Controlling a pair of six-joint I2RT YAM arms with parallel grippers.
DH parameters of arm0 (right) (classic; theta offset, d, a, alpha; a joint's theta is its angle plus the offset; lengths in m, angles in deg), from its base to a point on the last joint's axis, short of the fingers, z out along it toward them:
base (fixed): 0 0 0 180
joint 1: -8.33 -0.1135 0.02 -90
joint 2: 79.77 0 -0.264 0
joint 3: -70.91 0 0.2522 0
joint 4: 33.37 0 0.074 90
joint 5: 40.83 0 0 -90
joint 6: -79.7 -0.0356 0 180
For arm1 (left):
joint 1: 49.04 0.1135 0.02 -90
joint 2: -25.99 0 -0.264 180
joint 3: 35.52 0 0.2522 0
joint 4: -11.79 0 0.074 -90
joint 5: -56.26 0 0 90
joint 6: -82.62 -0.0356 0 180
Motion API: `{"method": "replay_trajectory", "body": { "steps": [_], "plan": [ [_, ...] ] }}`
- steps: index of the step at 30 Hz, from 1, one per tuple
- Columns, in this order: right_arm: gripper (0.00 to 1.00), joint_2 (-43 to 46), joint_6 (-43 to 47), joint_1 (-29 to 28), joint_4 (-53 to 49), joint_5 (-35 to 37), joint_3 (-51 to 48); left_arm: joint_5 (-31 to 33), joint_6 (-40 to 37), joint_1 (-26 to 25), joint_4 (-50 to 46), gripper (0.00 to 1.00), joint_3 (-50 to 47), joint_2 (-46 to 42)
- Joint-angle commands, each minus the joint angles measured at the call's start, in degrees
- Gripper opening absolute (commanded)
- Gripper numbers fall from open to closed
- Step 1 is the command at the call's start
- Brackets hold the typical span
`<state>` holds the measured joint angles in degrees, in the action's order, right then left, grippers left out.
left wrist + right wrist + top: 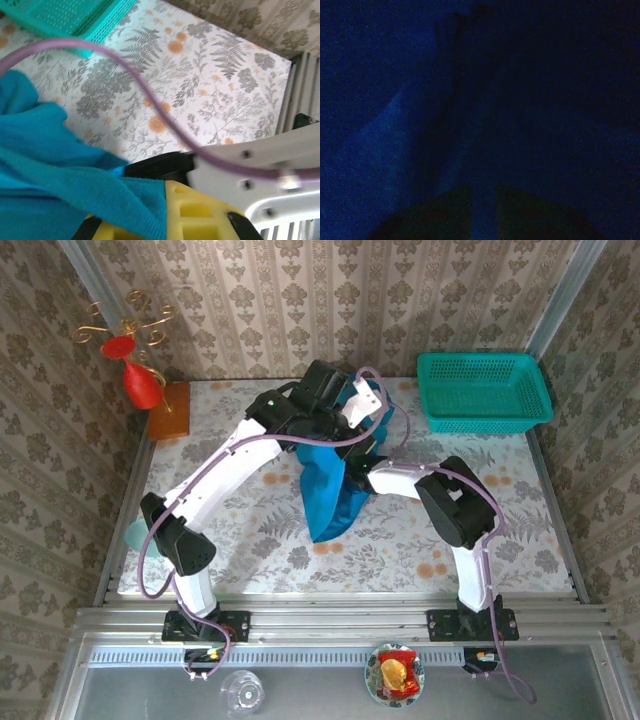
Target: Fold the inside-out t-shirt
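- Your left gripper [368, 400] is clenching the blue t-shirt [328, 490], its cloth draping below it.
- Your right gripper [356, 476] is sitting buried in the shirt's folds; whether it is gripping cannot be told.

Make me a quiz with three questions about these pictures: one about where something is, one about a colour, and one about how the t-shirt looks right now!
1. Where on the table is the teal basket?
A) far right corner
B) near left corner
C) the middle

2. What colour is the t-shirt?
A) red
B) yellow
C) blue

3. How does the t-shirt look?
A) folded flat and neat
B) bunched up, not folded
C) tucked inside the basket

Answers:
1 A, the top view shows it at the far right corner.
2 C, the cloth is bright blue.
3 B, it is a crumpled heap in the middle of the table.
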<state>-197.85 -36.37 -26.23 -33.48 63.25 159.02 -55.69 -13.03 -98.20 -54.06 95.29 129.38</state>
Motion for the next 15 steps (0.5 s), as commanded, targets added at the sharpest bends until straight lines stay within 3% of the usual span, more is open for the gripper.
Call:
{"method": "replay_trajectory", "body": {
  "steps": [1, 7, 15],
  "plan": [
    [0.28, -2.7, -1.1, 1.2, -4.4, -2.7, 4.8, -2.1, -0.8, -2.4, -3.8, 0.0, 4.0, -1.4],
    [0.51, -8.4, -1.0, 1.6, -25.0, -4.6, 17.4, -4.7, -0.6, -5.2, -5.7, 0.0, 8.1, -2.7],
    [0.84, -14.8, 0.6, 1.6, -47.0, -6.8, 29.1, -16.1, 2.2, -6.4, -2.8, 0.0, 8.5, -6.3]
  ]
}}
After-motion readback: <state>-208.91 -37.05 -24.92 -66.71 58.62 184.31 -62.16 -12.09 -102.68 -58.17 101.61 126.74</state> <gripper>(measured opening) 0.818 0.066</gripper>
